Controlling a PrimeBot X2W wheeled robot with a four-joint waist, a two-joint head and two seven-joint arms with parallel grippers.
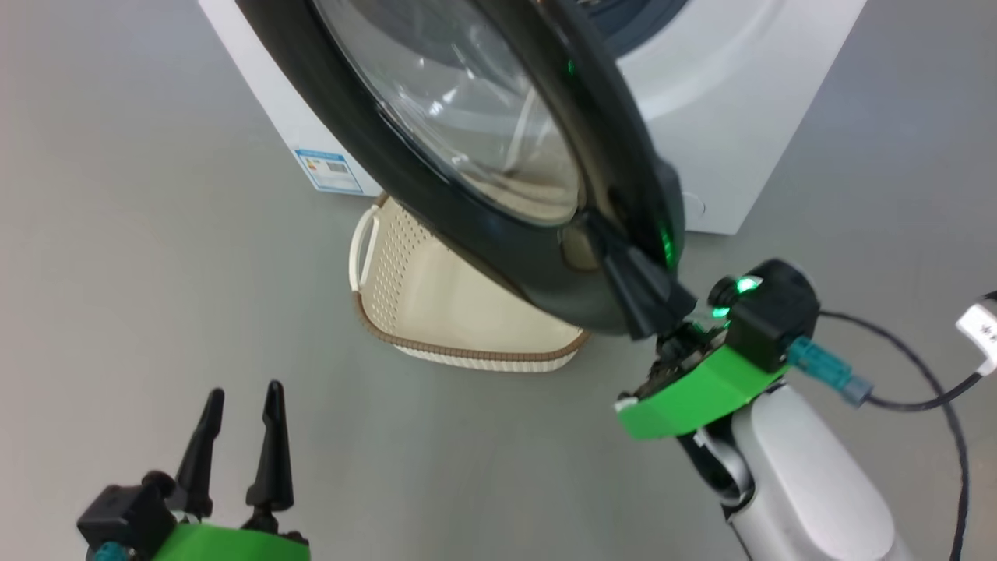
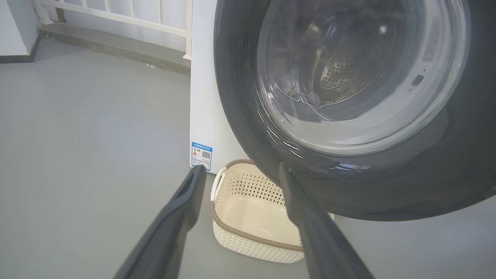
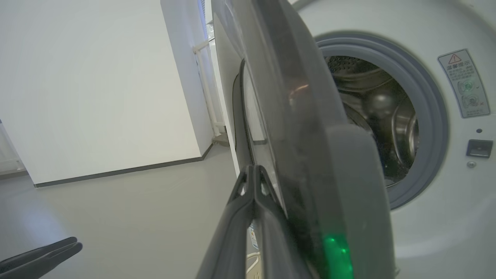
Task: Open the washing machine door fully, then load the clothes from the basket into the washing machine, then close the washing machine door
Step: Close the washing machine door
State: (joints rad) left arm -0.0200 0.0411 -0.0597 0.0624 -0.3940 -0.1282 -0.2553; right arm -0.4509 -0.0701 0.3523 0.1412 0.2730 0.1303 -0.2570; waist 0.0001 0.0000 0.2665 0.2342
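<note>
The washing machine (image 1: pixel 740 117) stands with its door (image 1: pixel 498 257) swung partly open, black rim and clear glass bowl toward me. My right gripper (image 1: pixel 611 253) is shut, its fingers lying against the rim near the door's free edge, on the side away from the drum (image 3: pixel 387 116). In the right wrist view the shut gripper (image 3: pixel 254 170) sits beside the door (image 3: pixel 302 116), seen edge-on. My left gripper (image 1: pixel 244 393) hangs open and holds nothing, short of the basket (image 1: pixel 467 352). The basket (image 2: pixel 248 244) stands on the floor under the door, and its visible inside looks bare. The clothes are out of view.
A black cable with a white connector (image 1: pixel 981 327) trails at the right. A white railing on a low step (image 2: pixel 116 23) runs behind the machine's left side. Open grey floor (image 1: pixel 140 234) lies to the left.
</note>
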